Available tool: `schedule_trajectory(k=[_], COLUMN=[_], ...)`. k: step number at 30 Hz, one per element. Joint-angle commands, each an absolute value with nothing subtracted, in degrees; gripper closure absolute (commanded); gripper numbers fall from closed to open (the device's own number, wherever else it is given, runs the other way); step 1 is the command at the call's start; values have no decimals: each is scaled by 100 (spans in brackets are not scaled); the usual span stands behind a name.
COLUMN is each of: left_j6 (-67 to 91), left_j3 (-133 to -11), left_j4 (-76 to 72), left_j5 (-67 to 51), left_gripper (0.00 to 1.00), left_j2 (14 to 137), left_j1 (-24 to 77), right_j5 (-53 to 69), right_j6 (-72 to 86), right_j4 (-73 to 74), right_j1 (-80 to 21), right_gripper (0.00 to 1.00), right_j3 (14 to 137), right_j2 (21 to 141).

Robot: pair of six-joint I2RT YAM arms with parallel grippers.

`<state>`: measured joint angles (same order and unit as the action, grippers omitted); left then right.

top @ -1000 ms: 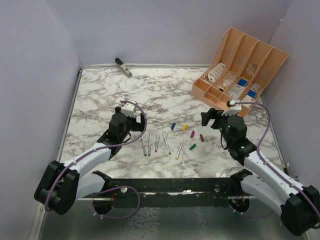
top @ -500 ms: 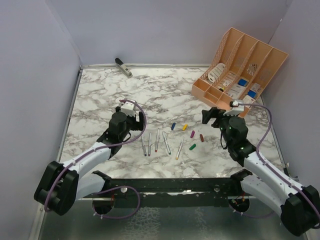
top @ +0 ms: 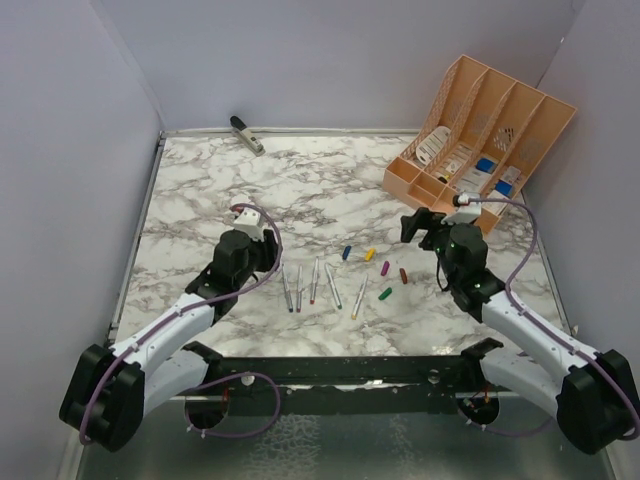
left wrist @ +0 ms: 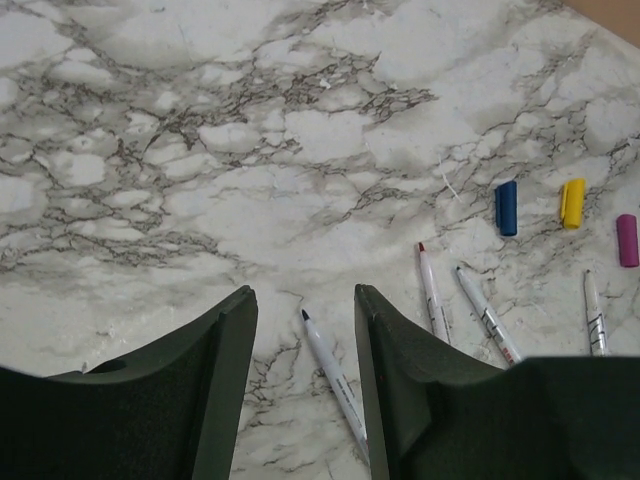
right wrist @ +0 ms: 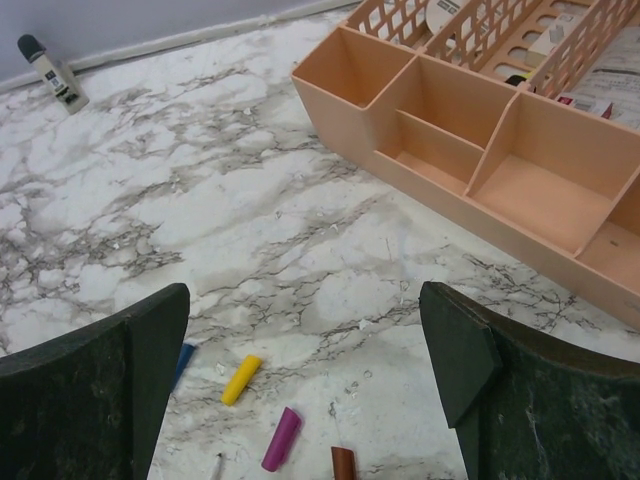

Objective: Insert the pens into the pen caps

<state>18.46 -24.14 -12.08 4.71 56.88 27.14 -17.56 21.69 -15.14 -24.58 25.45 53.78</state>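
Several thin grey pens (top: 315, 281) lie side by side at the middle of the marble table. Right of them are the pen caps: blue (top: 347, 252), yellow (top: 369, 254), purple (top: 385, 268), red (top: 403, 275) and green (top: 385, 294). My left gripper (left wrist: 300, 295) is well above the table, near the leftmost pen (left wrist: 335, 380). Its jaws are partly closed, with nothing between them. My right gripper (right wrist: 305, 300) hovers wide open behind the caps and holds nothing. Below it lie the yellow cap (right wrist: 240, 380) and the purple cap (right wrist: 281, 438).
An orange organizer (top: 480, 140) with blue and white items stands at the back right, close behind my right gripper. A dark-and-white clip-like object (top: 247, 135) lies at the back wall. Grey walls close in the table on the left, back and right.
My left gripper's jaws have narrowed from wide open to partly closed. The right gripper has shifted a little towards the back and stays open.
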Motion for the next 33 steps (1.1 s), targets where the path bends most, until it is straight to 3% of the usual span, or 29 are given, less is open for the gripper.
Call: schedule_trajectory(k=[1,14,33], left_j6=[2335,3169,3522], left_j3=[-2426,-1984,-2238], left_j4=[-367,151,215], left_j5=[440,60,1081], left_gripper=[54,65,64], left_j2=[5683,5649,6458], left_j1=[2728,2815,3945], right_j5=[-1969,-2177,-1858], right_j6=[2377,2216,2211], right_j4=[-1288,-951,-1007], right_j1=[-2479,-2479,-2479], right_gripper=[1,1,0], right_j3=[2720,2768,2687], right_j2=[5547,5258,5184])
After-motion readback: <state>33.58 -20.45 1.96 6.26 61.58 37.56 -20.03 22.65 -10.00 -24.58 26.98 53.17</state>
